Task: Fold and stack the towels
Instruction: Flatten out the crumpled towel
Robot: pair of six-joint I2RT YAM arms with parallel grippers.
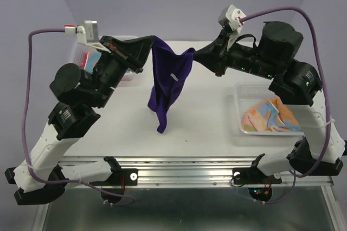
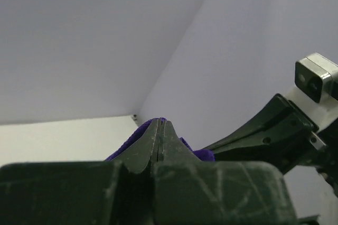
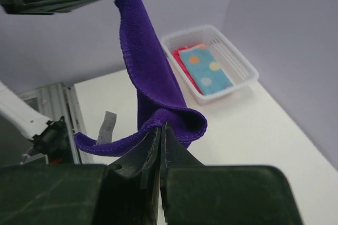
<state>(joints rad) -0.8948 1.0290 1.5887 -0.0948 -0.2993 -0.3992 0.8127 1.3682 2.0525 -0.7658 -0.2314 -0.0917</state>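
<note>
Plain dark purple soft towel (image 1: 168, 76) hangs mid-air over the white table (image 1: 206, 128), strung btwn both arms. Left gripper (image 1: 147, 47) & right gripper (image 1: 196, 55) each pinch its top edge, fingers pressed tight. Risk: thin hem grips; pulling apart could slip a corner, w/ bunched cloth landing crooked.

Plain dark purple towel (image 1: 165, 82), orange-dotted blue towel (image 3: 206, 70).
</note>
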